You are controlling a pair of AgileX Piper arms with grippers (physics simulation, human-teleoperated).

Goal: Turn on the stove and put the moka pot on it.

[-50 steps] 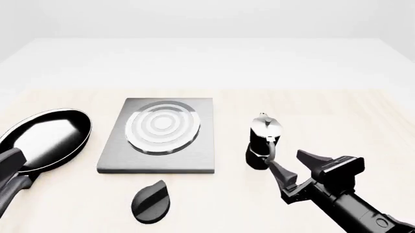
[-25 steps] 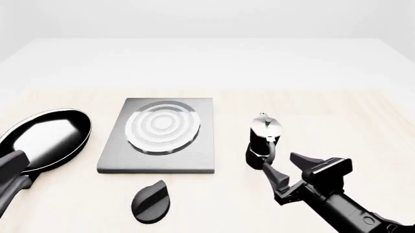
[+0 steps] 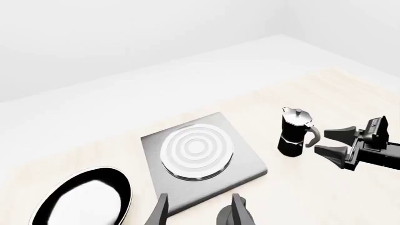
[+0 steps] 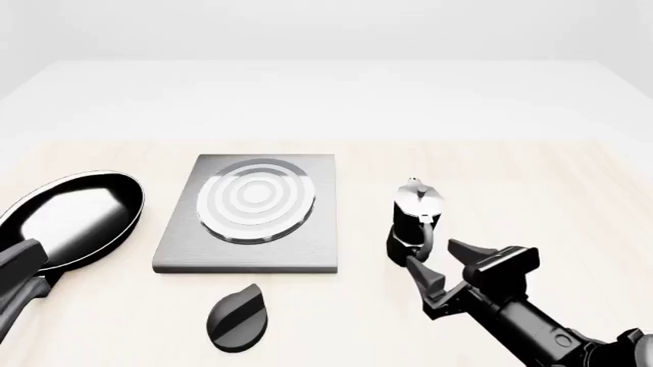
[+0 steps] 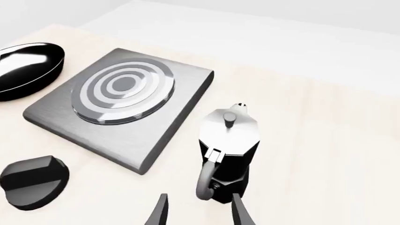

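Observation:
The stove [image 4: 247,214] is a grey slab with silver rings, left of centre on the table. Its black knob [image 4: 238,317] lies apart, in front of the slab. The moka pot [image 4: 414,222] stands upright to the right of the slab, with its handle facing my right gripper [image 4: 433,256]. That gripper is open, just in front of the handle and not touching it. In the right wrist view the pot [image 5: 228,150] stands just ahead of the spread fingers [image 5: 240,213]. My left gripper [image 3: 198,212] is open and holds nothing. It hovers at the near left, looking over the stove [image 3: 200,157].
A round black frying pan [image 4: 76,218] lies left of the stove, partly covered by my left arm [image 4: 15,283] at the frame's edge. The white table stretches far behind the light wooden area.
My right gripper has slid left and forward toward the moka pot's handle, still open. The left arm has shifted slightly at the left edge.

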